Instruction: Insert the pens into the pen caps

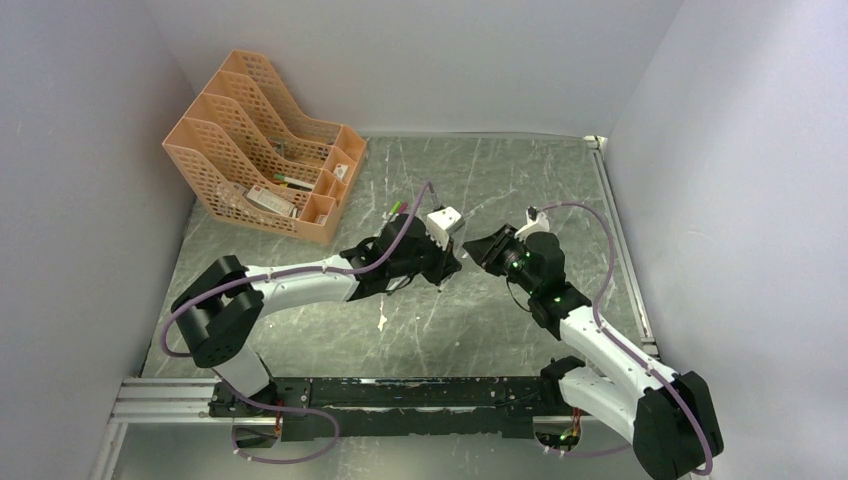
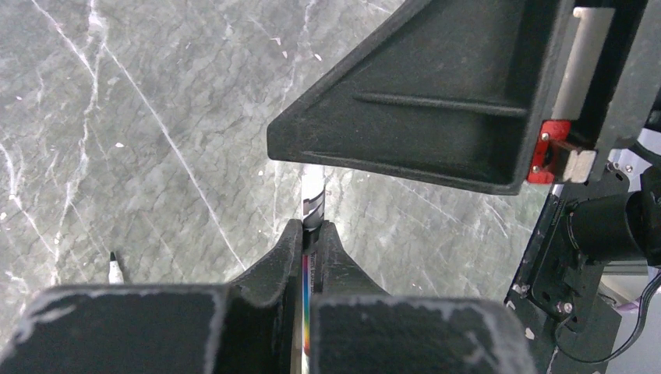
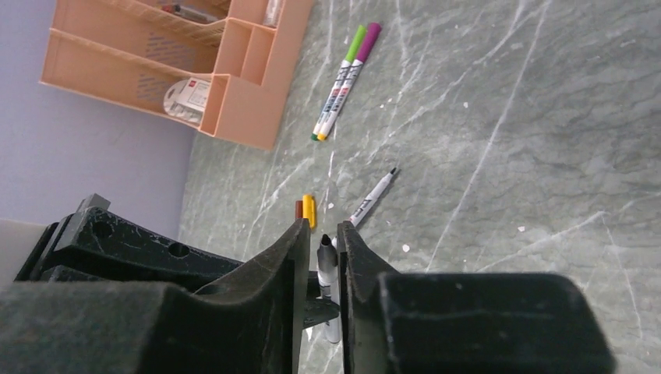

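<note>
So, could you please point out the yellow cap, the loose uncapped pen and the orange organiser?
yellow cap (image 3: 309,211): right wrist view, its side.
loose uncapped pen (image 3: 372,197): right wrist view, mid-barrel.
orange organiser (image 3: 242,109): right wrist view, plain end wall.

Left wrist cam: the pen (image 2: 312,206) loses its top end behind a finger (image 2: 421,93) of the right gripper (image 3: 320,234). Right wrist cam: lower barrel buried btwn those fingers, and we can't tell if they're pinching it. Desk organizer (image 3: 242,109) cut off at top edge. Overhead, pen's too small for us.
</note>
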Controlling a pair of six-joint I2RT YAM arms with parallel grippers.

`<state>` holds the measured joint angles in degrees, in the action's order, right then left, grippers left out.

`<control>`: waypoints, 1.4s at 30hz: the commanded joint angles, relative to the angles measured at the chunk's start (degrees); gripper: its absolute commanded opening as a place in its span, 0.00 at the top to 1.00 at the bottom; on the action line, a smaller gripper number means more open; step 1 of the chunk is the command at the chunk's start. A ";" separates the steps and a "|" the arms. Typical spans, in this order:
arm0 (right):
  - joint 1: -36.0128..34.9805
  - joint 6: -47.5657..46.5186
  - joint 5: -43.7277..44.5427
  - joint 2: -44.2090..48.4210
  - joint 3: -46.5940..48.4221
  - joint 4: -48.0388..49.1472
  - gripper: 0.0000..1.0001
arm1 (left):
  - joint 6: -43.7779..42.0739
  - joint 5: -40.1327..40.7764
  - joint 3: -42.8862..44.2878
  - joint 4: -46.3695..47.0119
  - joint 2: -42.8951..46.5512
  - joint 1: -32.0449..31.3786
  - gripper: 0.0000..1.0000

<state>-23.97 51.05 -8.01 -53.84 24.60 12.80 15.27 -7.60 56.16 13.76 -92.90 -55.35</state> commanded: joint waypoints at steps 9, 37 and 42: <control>-0.73 -3.39 -1.10 -0.11 2.45 -1.74 1.00 | 3.56 -1.55 3.12 4.27 -2.16 -0.48 0.81; -0.73 -3.89 1.46 3.62 2.43 -2.18 0.53 | 10.28 1.92 -8.55 6.22 9.43 10.81 0.93; -7.03 -7.63 7.66 -4.77 4.43 -4.11 0.52 | 13.82 6.96 -14.29 4.01 22.18 18.78 0.93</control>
<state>-25.58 47.62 -6.59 -54.04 27.35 11.40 25.41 -5.45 44.21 17.74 -80.01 -40.64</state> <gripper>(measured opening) 0.474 0.153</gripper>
